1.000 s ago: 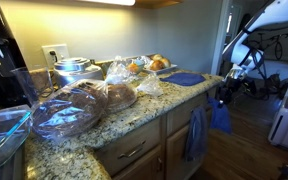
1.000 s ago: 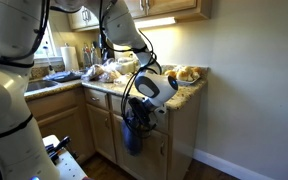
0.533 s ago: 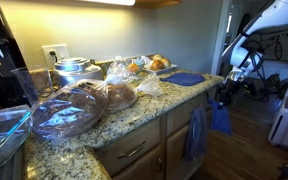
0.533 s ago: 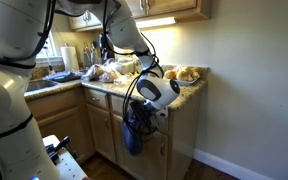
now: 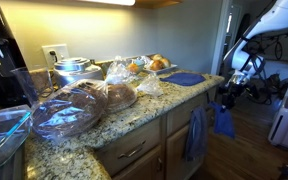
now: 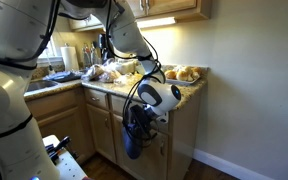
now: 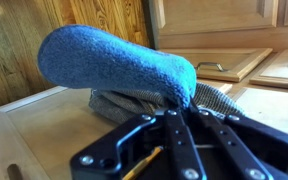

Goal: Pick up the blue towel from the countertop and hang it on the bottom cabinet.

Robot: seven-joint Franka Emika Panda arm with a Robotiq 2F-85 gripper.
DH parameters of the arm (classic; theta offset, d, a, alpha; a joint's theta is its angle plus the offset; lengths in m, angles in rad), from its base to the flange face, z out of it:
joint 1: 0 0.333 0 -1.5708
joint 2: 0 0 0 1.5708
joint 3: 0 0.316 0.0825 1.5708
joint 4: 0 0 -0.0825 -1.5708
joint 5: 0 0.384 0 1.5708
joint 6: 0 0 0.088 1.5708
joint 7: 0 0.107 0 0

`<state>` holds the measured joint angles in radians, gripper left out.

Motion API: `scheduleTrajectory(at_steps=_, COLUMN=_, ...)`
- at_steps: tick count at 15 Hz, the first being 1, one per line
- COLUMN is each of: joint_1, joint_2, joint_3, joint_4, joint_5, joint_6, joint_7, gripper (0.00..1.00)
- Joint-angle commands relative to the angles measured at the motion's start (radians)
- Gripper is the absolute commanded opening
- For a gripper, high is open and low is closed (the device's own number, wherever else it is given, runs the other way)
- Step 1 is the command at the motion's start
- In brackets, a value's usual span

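My gripper [image 5: 230, 84] is shut on the bright blue towel [image 5: 222, 120], which hangs limp from it in the air below the front edge of the countertop [image 5: 104, 125]. In an exterior view the gripper [image 6: 150, 104] holds the towel [image 6: 133, 138] in front of the bottom cabinet [image 6: 180, 140], below the counter edge. In the wrist view the towel [image 7: 114, 62] bulges over the shut gripper [image 7: 182, 108], with wooden cabinet panels [image 7: 24, 50] close behind it.
A duller slate-blue towel [image 5: 195, 135] hangs on a cabinet door. A flat blue oval mat [image 5: 186, 78], bagged bread [image 5: 79, 105], pots and food crowd the counter. A grey woven cloth [image 7: 216, 98] lies under the towel in the wrist view. A bar handle [image 7: 210, 68] shows on a drawer.
The gripper has moved a little lower with the blue towel still held in it, staying in front of the bottom cabinet.
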<state>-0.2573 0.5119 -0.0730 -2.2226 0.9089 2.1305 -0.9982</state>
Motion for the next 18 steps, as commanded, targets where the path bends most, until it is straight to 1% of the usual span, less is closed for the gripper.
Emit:
scheduleTrajectory(at_steps=1, joint_1=-0.016, joint_2=0.004, joint_3=0.000, joint_4=0.008, joint_5=0.018, joint_6=-0.014, joint_7=-0.008, gripper=0.35)
scheduleTrajectory(at_steps=2, joint_1=-0.013, joint_2=-0.003, joint_3=0.001, joint_4=0.004, joint_5=0.016, joint_6=-0.006, joint_7=-0.018, gripper=0.36)
scheduleTrajectory(at_steps=5, joint_1=-0.004, joint_2=-0.024, joint_3=-0.004, joint_4=-0.010, joint_5=0.008, joint_6=0.010, joint_7=-0.006, gripper=0.53)
scheduleTrajectory(at_steps=12, joint_1=-0.005, joint_2=-0.079, joint_3=-0.008, joint_4=-0.052, joint_5=0.010, joint_6=0.021, joint_7=-0.036, gripper=0.99)
scheduleTrajectory(at_steps=15, joint_1=-0.005, joint_2=-0.089, joint_3=-0.011, joint_4=-0.058, joint_5=0.009, joint_6=0.012, joint_7=-0.036, gripper=1.00)
scheduleTrajectory(at_steps=18, joint_1=0.022, joint_2=-0.129, joint_3=-0.033, joint_4=-0.089, joint_5=-0.042, joint_6=0.037, joint_7=0.030, gripper=1.00)
